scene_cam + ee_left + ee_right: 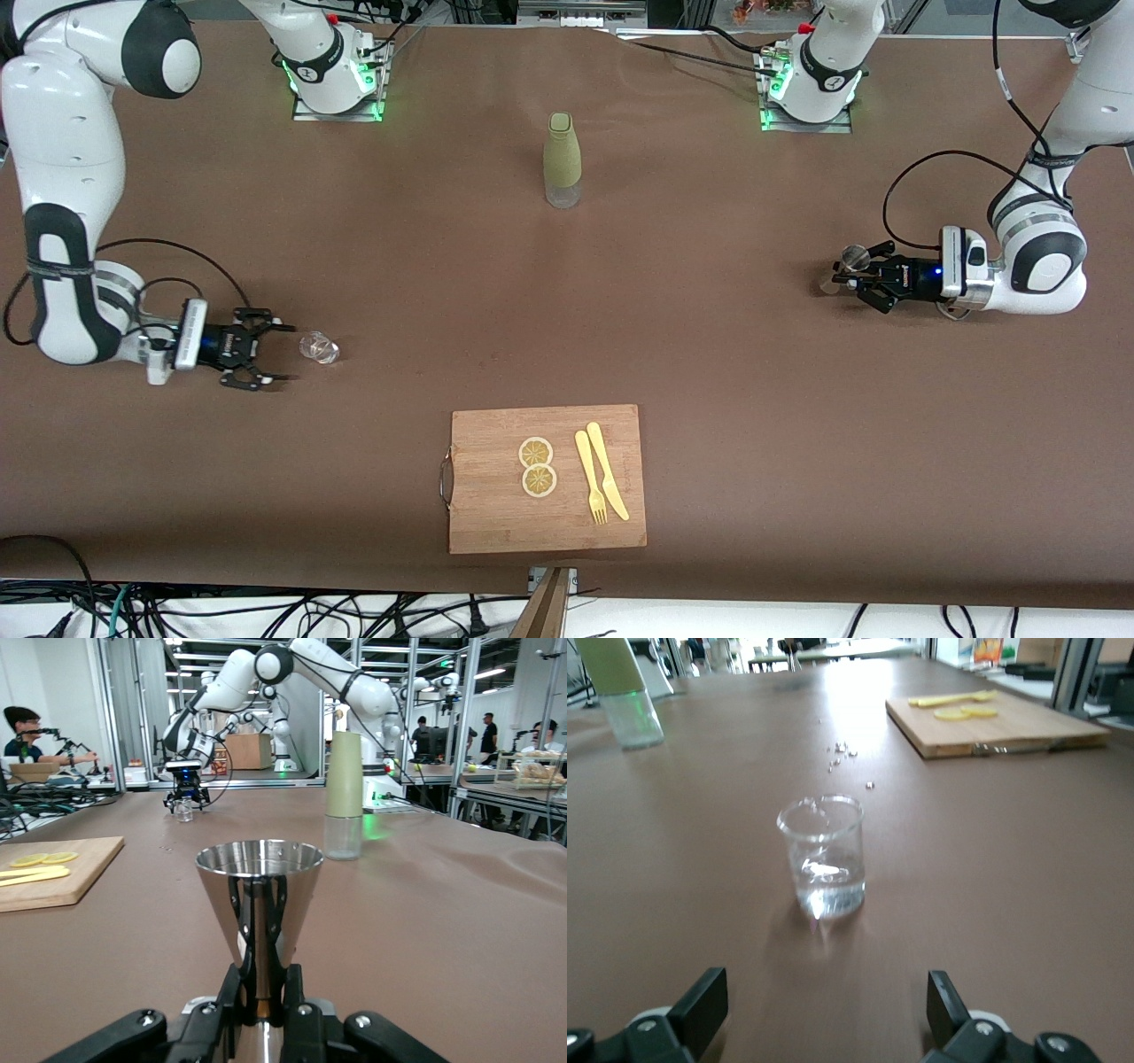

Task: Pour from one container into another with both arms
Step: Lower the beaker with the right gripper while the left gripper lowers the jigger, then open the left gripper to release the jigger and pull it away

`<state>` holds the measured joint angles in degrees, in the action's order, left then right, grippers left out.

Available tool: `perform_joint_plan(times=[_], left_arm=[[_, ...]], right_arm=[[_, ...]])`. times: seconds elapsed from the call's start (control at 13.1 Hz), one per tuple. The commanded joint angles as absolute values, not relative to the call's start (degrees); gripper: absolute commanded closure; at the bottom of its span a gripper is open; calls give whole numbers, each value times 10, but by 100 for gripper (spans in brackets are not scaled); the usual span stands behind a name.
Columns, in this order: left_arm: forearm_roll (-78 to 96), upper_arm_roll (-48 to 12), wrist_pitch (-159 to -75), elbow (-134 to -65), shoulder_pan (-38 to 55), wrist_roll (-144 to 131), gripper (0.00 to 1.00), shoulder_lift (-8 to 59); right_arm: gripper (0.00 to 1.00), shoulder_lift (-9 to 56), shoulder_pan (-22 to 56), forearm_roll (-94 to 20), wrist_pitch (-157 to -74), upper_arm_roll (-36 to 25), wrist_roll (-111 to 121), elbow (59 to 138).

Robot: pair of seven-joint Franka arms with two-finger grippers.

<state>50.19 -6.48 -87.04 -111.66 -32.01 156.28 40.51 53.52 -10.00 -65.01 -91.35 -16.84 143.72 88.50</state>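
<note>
A steel double-cone jigger (259, 895) is held upright above the left arm's end of the table, and my left gripper (262, 992) is shut on its narrow waist. In the front view that jigger (854, 258) shows at the tips of the left gripper (852, 282). A small clear glass beaker (318, 347) stands on the table at the right arm's end. My right gripper (285, 353) is open, low over the table, just short of the beaker (822, 857), which is not between the fingers (700, 1001).
An olive bottle with a clear base (563, 159) stands mid-table toward the robots' bases. A wooden cutting board (496, 505) with two lemon slices (537, 466), a yellow knife and fork (601, 481) lies near the front camera. Small drops (843, 753) lie on the table past the beaker.
</note>
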Motion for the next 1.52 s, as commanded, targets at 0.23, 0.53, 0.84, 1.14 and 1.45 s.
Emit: perform_joint_plan(times=[0.23, 0.53, 0.84, 1.14, 1.45], left_arm=[[458, -46, -840, -1097, -331, 1651, 100, 460], [440, -23, -845, -1093, -329, 1689, 100, 474], [440, -18, -845, -1074, -328, 1698, 79, 476], [424, -3, -846, -1072, -329, 1698, 47, 475], [413, 32, -846, -1068, -328, 1684, 0, 455]], right_arm=[[0, 362, -90, -470, -897, -205, 1189, 881], [0, 254, -29, -401, -905, -207, 965, 884], [0, 81, 17, -237, -955, -176, 627, 965], [0, -3, 24, -124, -940, -162, 469, 1026], [0, -33, 36, -26, -875, -110, 224, 1026]])
